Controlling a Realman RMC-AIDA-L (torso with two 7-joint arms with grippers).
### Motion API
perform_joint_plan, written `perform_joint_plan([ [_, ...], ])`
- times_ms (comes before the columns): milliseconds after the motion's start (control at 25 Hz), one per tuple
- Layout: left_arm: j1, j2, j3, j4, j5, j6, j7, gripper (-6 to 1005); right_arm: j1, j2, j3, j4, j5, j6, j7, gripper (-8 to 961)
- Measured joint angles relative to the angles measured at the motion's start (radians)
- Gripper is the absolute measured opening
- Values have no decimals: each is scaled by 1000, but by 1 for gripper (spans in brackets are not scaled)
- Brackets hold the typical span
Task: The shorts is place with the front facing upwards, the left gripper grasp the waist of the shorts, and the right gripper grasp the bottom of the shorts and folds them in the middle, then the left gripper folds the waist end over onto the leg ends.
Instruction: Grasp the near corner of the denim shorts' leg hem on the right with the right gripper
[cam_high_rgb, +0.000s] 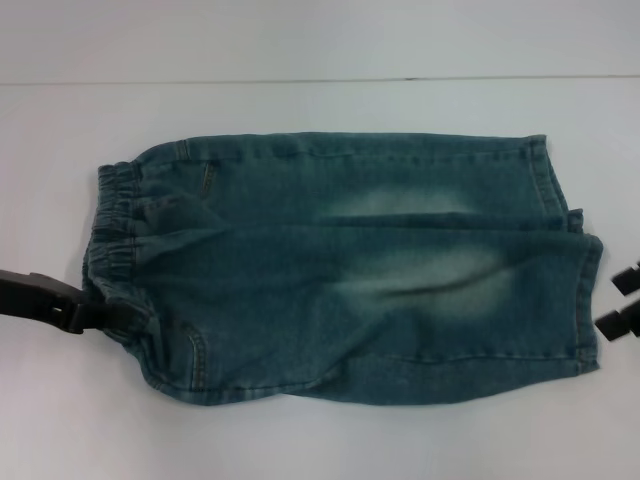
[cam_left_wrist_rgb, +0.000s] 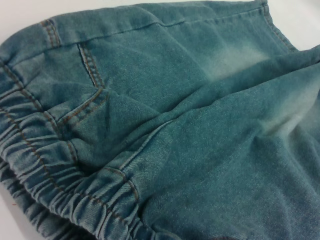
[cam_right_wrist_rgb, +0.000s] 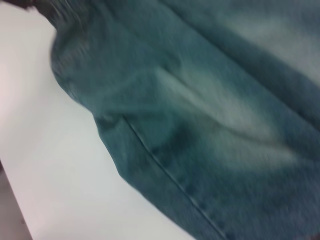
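Blue denim shorts (cam_high_rgb: 340, 270) lie on the white table, spread out with the two legs side by side. The elastic waist (cam_high_rgb: 115, 225) is on the left and the leg ends (cam_high_rgb: 570, 260) are on the right. My left gripper (cam_high_rgb: 105, 317) reaches in from the left and is shut on the near corner of the waist. Its wrist view shows the gathered waistband (cam_left_wrist_rgb: 45, 165) and a pocket seam (cam_left_wrist_rgb: 90, 95) close up. My right gripper (cam_high_rgb: 620, 298) sits just off the leg hems at the right edge, open and holding nothing. The right wrist view shows denim and bare white table.
The white table (cam_high_rgb: 300, 440) has bare surface in front of, behind and to the left of the shorts. A seam line on the table runs across the back (cam_high_rgb: 320, 80). Nothing else lies on the table.
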Motion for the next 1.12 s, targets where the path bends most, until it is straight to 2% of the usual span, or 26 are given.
perform_joint_plan([
  [200,-5,0,1,-2,4,4,-6,43,13,6,-21,5,-108,8,1,954],
  [280,-7,0,2,-4,4,6,-6,43,15,15,-56,7,-150,19,9,955],
  [480,-7,0,9,-8,5,5,-7,43,15,23,-103,8,-166,28,19,954],
  [840,-6,-2,12,-5,5,9,-8,43,29,55,-163,18,-199,67,41,952],
  [1120,-13,0,12,-9,5,4,-8,43,41,72,-199,33,-216,81,43,950],
])
